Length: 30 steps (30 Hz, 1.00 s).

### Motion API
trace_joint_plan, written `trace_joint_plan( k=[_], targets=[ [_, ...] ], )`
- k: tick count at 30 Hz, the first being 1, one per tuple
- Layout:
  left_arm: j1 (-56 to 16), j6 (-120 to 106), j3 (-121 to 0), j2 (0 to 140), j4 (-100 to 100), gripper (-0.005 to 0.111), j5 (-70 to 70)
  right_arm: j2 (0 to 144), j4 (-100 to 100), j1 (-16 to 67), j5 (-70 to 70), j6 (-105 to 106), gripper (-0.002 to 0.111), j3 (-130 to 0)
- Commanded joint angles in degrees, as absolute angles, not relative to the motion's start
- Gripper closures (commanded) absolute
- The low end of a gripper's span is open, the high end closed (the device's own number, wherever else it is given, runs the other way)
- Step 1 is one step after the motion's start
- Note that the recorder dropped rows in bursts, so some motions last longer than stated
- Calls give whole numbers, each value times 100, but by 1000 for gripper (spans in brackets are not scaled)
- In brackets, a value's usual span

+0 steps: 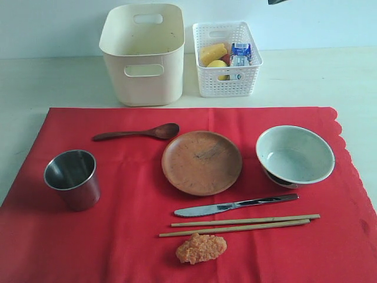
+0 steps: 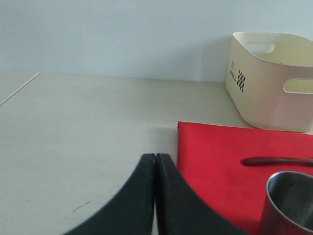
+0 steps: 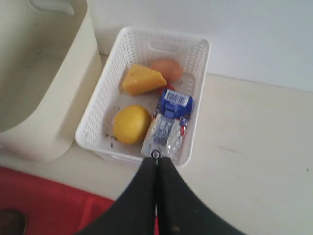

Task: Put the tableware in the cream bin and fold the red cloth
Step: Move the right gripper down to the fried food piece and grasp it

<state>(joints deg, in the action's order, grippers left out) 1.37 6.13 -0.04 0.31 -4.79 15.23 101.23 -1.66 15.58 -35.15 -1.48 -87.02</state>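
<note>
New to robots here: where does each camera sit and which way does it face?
Exterior: off the arms, looking down on the red cloth; no arm clearly shows.
Left wrist: on the left arm, looking low past its shut left hand toward the cream bin.
Right wrist: on the right arm, looking down past its shut right hand into the white basket.
Shared: all three show the cream bin.

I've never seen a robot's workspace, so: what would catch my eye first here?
The big red cloth spread across the pale table grabs you first, with a round brown plate at its middle, a steel cup to its left and a grey-green bowl to its right. Beyond it stand a tall cream bin and a smaller white basket holding food.
</note>
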Motion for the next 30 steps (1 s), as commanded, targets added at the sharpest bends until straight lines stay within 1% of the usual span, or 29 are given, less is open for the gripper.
trace_joint_plan(
  k=[1,6,10,14,19,23,26,27,30],
  targets=[
    [102,619,0,0,-451,104,1518,9490,-665,1537,-3532,265,108,-7947],
    [102,619,0,0,-451,104,1518,8915,-2070,1713,-3532,1782,108,-7000],
    [102,619,0,0,-451,104,1518,8729,-2380,2265,-3532,2170,108,-6449],
    [102,619,0,0,-451,104,1518,8744,-2359,3139,-3522,2183,108,-5930],
    [102,619,0,0,-451,104,1518,8744,-2359,3944,-3651,2183,108,-5748],
    [102,619,0,0,-451,104,1518,8744,-2359,4784,-3665,2183,108,-5327],
    [102,619,0,0,-451,104,1518,8744,-2335,5205,-3582,2183,108,-5121],
    [102,619,0,0,-451,104,1518,8744,-2335,5314,-3540,2183,106,-5056],
    [102,619,0,0,-451,104,1518,8820,-2073,5580,-3491,2008,93,-4951]
  ],
)
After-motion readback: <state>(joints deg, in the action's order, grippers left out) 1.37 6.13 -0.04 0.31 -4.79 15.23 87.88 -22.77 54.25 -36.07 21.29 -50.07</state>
